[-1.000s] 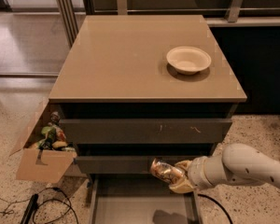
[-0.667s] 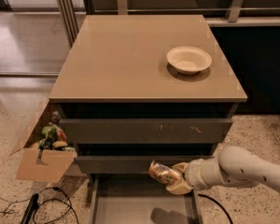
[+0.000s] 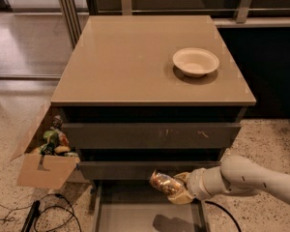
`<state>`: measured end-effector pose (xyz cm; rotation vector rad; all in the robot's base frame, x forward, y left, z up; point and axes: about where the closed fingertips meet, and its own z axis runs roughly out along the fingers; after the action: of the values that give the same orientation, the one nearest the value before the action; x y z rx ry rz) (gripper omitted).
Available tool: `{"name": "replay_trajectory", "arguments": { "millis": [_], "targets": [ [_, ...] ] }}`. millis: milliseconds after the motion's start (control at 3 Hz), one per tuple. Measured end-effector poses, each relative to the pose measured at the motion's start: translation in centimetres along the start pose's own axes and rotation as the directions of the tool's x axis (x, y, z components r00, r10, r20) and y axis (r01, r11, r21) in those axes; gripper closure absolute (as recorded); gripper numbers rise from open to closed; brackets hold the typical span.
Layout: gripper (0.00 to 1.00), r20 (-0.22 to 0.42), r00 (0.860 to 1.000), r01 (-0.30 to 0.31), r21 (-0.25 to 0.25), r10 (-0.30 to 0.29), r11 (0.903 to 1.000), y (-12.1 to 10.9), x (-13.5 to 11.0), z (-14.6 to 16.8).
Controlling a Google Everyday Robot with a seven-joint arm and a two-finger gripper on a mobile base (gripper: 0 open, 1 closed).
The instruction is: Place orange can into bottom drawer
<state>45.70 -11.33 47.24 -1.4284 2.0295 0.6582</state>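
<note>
The orange can (image 3: 163, 182), mottled orange-gold with a shiny end, lies sideways in my gripper (image 3: 176, 190), which is shut on it. The gripper holds the can in the air above the bottom drawer (image 3: 123, 214), an open shallow grey tray pulled out at the foot of the cabinet. The can sits just in front of the middle drawer front (image 3: 135, 169). My white arm (image 3: 246, 178) reaches in from the right. The can's shadow falls on the drawer floor.
A cream bowl (image 3: 195, 61) stands on the tan cabinet top (image 3: 135, 62). The top drawer front (image 3: 150, 135) is shut. An open cardboard box (image 3: 43, 166) of odds and ends stands left of the cabinet. Black cables (image 3: 38, 214) lie on the floor at lower left.
The gripper with the can has moved slightly down and to the left, closer over the open bottom drawer. Nothing else has moved.
</note>
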Motion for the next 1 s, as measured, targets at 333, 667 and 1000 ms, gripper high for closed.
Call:
{"name": "replay_trajectory", "arguments": {
  "millis": [333,667,1000],
  "targets": [
    [1.0,-0.006,1.0,-0.014,-0.028,0.014,0.9995,0.5,1.1,2.1],
    [1.0,-0.031,0.998,-0.053,-0.078,0.05,0.9956,2.4,4.3,6.1],
    [1.0,-0.087,0.995,-0.051,-0.118,0.041,0.9917,5.4,8.6,12.3]
  ]
}}
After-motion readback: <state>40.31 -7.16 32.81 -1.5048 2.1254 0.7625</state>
